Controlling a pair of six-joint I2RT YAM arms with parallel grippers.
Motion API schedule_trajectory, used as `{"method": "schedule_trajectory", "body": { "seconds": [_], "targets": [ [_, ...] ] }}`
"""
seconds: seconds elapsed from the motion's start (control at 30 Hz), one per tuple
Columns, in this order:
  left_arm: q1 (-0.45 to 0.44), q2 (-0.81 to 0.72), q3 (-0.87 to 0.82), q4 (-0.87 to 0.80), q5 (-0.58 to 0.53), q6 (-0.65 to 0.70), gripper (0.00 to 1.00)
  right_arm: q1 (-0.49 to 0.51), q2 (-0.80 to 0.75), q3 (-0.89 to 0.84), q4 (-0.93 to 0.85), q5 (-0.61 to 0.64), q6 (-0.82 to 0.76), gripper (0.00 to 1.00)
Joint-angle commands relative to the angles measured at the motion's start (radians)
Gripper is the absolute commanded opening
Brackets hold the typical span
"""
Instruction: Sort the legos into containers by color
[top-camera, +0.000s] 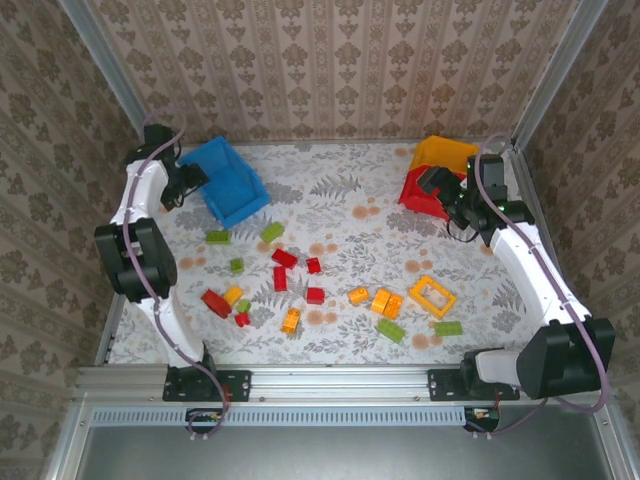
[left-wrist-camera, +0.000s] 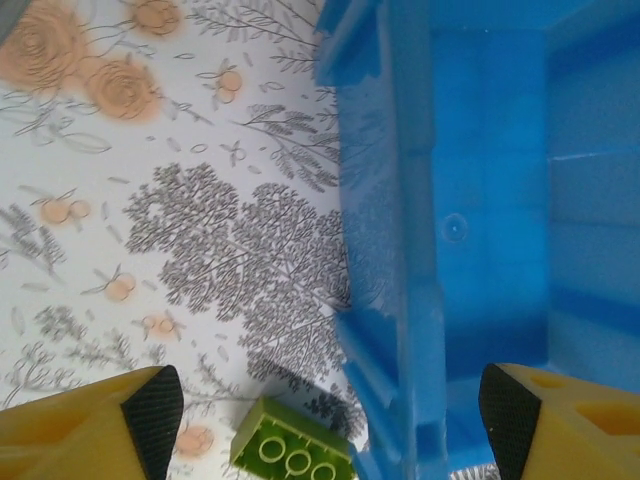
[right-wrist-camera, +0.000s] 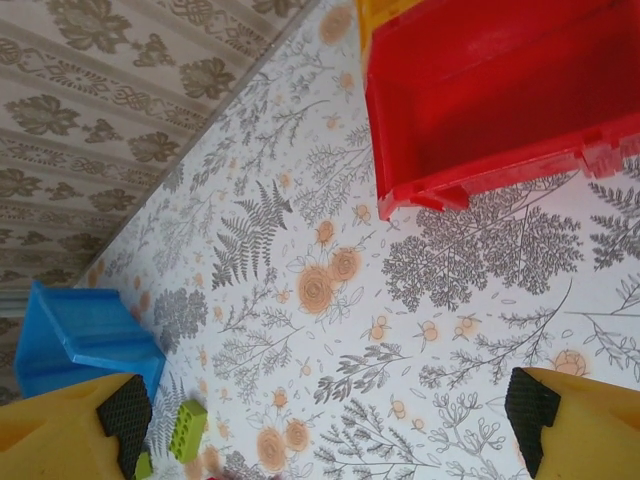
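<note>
The legos lie scattered mid-table: red ones (top-camera: 284, 258), green ones (top-camera: 272, 232), orange ones (top-camera: 381, 300) and a hollow yellow frame (top-camera: 432, 296). The blue container (top-camera: 235, 180) stands at the back left. The yellow container (top-camera: 445, 152) and the red container (top-camera: 412, 190) stand at the back right. My left gripper (top-camera: 190, 180) hovers open over the blue container's (left-wrist-camera: 490, 230) left wall, with a green brick (left-wrist-camera: 292, 450) on the table below. My right gripper (top-camera: 440, 185) is open and holds nothing, above bare table in front of the red container (right-wrist-camera: 500, 90).
The table is walled by patterned panels on three sides, with a metal rail along the near edge (top-camera: 330, 380). In the right wrist view the blue container (right-wrist-camera: 85, 340) and a green brick (right-wrist-camera: 187, 428) lie far off to the left.
</note>
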Motion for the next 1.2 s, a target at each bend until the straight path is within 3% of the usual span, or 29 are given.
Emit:
{"method": "schedule_trajectory", "body": {
  "seconds": [0.0, 0.23, 0.37, 0.83, 1.03, 1.17],
  "targets": [
    [-0.021, 0.054, 0.054, -0.034, 0.017, 0.065, 0.78, 0.001, 0.02, 0.003, 0.019, -0.042, 0.072, 0.93],
    [-0.063, 0.168, 0.151, -0.109, -0.065, 0.118, 0.59, 0.001, 0.076, 0.031, 0.028, -0.055, 0.08, 0.9],
    [-0.077, 0.176, 0.142, -0.12, -0.12, 0.148, 0.43, 0.001, 0.086, 0.033, 0.025, -0.053, 0.069, 0.9],
    [-0.092, 0.183, 0.16, -0.174, -0.335, 0.244, 0.02, 0.001, 0.117, 0.048, 0.014, -0.082, 0.04, 0.87],
    [-0.091, 0.123, 0.07, -0.17, -0.434, 0.282, 0.0, 0.001, 0.122, 0.046, 0.019, -0.098, 0.034, 0.86],
    [-0.093, 0.036, -0.057, -0.135, -0.407, 0.281, 0.0, 0.007, 0.129, 0.047, 0.026, -0.11, 0.031, 0.86]
  ]
}}
